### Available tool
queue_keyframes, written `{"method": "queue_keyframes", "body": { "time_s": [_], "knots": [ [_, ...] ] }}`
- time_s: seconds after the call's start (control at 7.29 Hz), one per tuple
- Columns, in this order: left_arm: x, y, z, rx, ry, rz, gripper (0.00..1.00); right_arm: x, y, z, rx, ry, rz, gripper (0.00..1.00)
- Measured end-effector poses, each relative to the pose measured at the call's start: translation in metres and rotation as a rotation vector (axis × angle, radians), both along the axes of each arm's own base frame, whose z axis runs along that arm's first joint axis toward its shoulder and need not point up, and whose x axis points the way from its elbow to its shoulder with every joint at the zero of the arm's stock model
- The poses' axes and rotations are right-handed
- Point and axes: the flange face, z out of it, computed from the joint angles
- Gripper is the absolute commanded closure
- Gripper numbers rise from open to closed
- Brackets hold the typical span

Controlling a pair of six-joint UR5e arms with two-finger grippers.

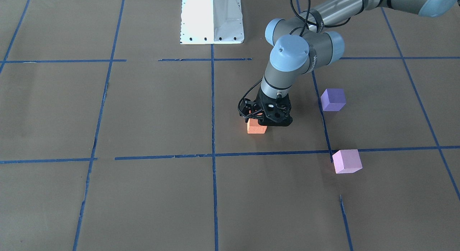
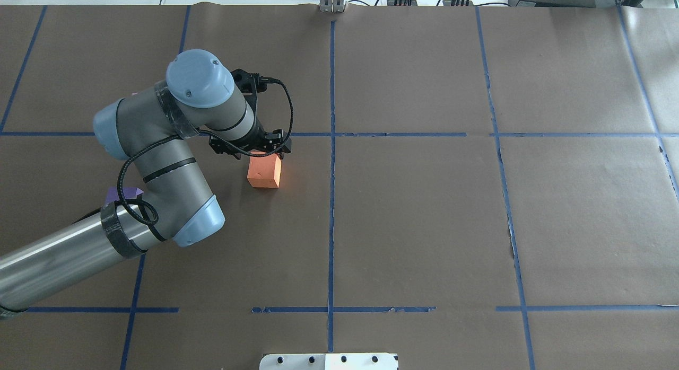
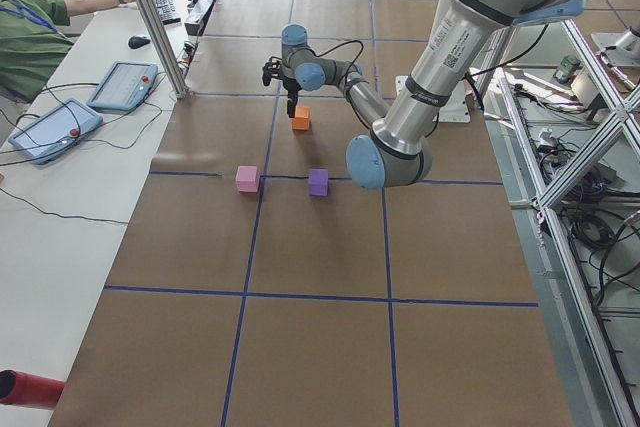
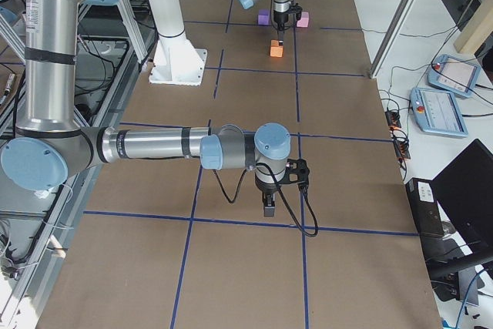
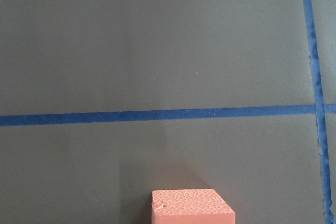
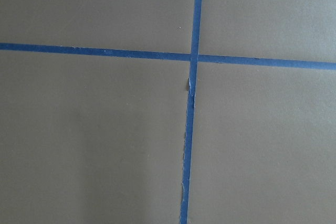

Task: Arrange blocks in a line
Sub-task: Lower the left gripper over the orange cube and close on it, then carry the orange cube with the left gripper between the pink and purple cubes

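Observation:
The orange block (image 1: pixel 256 127) lies on the brown table near the middle; it also shows in the overhead view (image 2: pixel 263 171) and at the bottom edge of the left wrist view (image 5: pixel 192 206). My left gripper (image 1: pixel 267 121) points down right over it, at its far edge. The gap between its fingers does not show, so I cannot tell whether it grips the block. The violet-purple block (image 1: pixel 333 99) and the pale pink block (image 1: pixel 346 161) sit apart on my left side. My right gripper (image 4: pixel 267 207) hangs over bare table, and I cannot tell whether it is open or closed.
The white robot base (image 1: pixel 212 19) stands at the table's near edge. Blue tape lines (image 6: pixel 192 98) grid the brown paper. An operator's desk with pendants (image 3: pixel 125 85) runs along the far side. A metal post (image 3: pixel 155 22) stands at the far edge.

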Motion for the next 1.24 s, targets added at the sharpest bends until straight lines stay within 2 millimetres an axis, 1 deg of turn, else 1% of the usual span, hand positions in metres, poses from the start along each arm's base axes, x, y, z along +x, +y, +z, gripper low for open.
{"method": "queue_keyframes", "body": {
  "time_s": [0.27,0.41,0.55,0.69,0.82,0.96,1.1,1.24],
  "knots": [
    [0.018,0.007,0.014,-0.021,-0.022,0.014,0.01,0.000,0.000,0.000,0.000,0.000,0.000,0.00],
    [0.027,0.010,0.023,-0.022,-0.024,0.024,0.06,0.000,0.000,0.000,0.001,0.000,0.000,0.00],
    [0.033,0.011,0.030,-0.020,-0.020,0.029,0.39,0.000,0.000,0.000,0.000,0.000,0.000,0.00],
    [0.036,0.011,0.033,-0.017,-0.017,0.032,0.94,0.000,0.000,0.000,0.000,0.000,0.000,0.00],
    [0.037,0.011,0.034,-0.017,-0.015,0.034,0.96,0.000,0.000,0.000,0.000,0.000,0.000,0.00],
    [0.033,0.009,0.032,-0.016,-0.012,0.033,0.96,0.000,0.000,0.000,0.000,0.000,0.000,0.00],
    [0.019,0.002,0.034,-0.020,-0.005,0.026,0.96,0.000,0.000,0.000,0.000,0.000,0.000,0.00],
    [-0.012,-0.008,0.045,-0.022,0.005,0.027,0.95,0.000,0.000,0.000,0.000,0.000,0.000,0.00]
  ]
}}
